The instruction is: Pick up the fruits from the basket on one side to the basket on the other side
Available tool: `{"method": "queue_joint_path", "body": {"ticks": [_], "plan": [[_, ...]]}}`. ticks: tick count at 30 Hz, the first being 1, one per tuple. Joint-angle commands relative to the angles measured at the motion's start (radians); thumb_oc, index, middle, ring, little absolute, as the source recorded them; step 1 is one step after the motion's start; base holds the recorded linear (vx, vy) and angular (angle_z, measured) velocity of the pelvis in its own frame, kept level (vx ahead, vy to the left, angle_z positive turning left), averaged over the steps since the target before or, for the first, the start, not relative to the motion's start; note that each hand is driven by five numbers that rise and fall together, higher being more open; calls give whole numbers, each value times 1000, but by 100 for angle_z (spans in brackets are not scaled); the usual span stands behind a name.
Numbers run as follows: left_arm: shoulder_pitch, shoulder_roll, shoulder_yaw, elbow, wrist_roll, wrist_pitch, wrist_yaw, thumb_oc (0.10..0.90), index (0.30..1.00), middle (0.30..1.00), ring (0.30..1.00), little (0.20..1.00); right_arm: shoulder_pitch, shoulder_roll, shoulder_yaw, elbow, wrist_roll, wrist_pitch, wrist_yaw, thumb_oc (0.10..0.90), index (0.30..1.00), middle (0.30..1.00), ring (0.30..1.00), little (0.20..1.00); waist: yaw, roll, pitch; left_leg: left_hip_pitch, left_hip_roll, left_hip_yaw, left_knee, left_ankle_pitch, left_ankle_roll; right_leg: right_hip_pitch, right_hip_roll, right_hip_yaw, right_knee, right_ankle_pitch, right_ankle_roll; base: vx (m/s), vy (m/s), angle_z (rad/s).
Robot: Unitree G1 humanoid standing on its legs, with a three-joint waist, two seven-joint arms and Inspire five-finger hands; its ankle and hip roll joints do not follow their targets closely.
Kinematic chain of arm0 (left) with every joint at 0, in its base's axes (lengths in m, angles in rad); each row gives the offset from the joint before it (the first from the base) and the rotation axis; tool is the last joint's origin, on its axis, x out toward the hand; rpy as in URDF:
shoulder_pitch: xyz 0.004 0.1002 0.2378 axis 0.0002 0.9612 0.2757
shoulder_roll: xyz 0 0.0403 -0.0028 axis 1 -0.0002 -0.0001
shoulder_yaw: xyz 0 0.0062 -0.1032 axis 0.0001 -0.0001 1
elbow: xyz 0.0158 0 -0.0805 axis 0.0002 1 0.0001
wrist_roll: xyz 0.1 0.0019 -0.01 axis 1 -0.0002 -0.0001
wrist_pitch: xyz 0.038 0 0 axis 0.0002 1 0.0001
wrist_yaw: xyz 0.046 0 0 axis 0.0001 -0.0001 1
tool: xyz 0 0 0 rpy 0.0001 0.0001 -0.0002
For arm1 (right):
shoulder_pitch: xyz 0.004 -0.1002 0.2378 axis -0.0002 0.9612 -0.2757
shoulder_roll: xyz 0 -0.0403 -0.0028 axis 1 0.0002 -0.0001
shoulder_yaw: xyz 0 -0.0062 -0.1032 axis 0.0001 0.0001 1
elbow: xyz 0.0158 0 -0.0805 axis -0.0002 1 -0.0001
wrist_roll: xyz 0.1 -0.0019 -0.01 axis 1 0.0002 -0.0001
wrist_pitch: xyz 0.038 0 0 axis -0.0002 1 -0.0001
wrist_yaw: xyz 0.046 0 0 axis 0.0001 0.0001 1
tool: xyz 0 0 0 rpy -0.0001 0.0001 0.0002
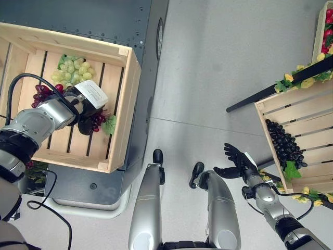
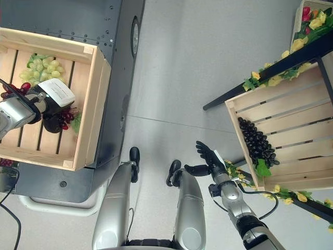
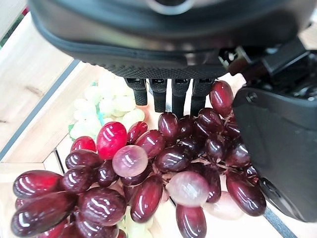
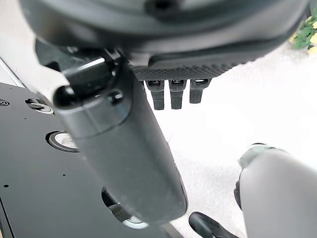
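In the left crate (image 1: 124, 112), the left hand (image 1: 86, 124) is lowered onto the red grapes (image 3: 148, 173). The left wrist view shows its fingers (image 3: 163, 96) pointing down behind the bunch and its thumb (image 3: 280, 148) standing at one side of it; the bunch lies between them. Some fingertips are hidden behind the berries, so whether the hand grips the bunch cannot be told. The red grapes lie on the slatted crate floor, near the crate's right wall in the head views. Part of the bunch shows on the other side of the left wrist, toward the crate's left.

The green grapes (image 1: 73, 69) lie in the same crate, toward its far wall, just beyond the red bunch. A green leaf (image 1: 110, 124) shows beside the red grapes at the right edge of the hand.

The left crate rests on a dark platform (image 1: 104, 21) with a rounded edge.

The right hand (image 1: 235, 161) hangs over the grey floor (image 1: 218, 67), beside the right crate. Its fingers (image 4: 171, 94) are straight and spread, and it holds nothing.

The right crate (image 1: 307, 117) stands at the right on a dark frame (image 1: 276, 89) trimmed with yellow flowers (image 1: 289, 77) and leaves. Black grapes (image 1: 284, 146) lie in it along its left wall, with a green leaf at the near end of the bunch.
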State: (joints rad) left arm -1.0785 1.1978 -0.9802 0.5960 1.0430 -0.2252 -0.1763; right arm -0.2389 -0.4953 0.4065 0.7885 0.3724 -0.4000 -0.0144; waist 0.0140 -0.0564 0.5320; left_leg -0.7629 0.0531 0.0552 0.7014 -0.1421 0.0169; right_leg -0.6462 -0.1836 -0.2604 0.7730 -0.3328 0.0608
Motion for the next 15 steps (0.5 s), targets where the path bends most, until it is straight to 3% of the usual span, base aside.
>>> {"method": "queue_joint_path", "body": {"ticks": [1,10,15], "plan": [[-45,75,-11,68,5,76,-48,400,300,300,300,300,13,-9,-37,-37,67,-95,21,800,900,900,900,900,15,-3,-12,127,-18,54,-128,-63,52,-26,8,8,-40,242,41,0,0,0],[-57,89,5,55,-57,87,92,400,300,300,300,300,18,5,-39,-45,69,-107,30,800,900,900,900,900,22,1,-12,207,-28,51,-147,-73,54,44,5,11,-75,248,49,0,0,0],[16,122,109,77,-183,85,256,400,300,300,300,300,33,13,-45,-73,62,-82,17,800,900,900,900,900,35,19,-12,341,-49,51,-191,-74,54,170,3,18,-131,246,53,9,-11,-4]]}}
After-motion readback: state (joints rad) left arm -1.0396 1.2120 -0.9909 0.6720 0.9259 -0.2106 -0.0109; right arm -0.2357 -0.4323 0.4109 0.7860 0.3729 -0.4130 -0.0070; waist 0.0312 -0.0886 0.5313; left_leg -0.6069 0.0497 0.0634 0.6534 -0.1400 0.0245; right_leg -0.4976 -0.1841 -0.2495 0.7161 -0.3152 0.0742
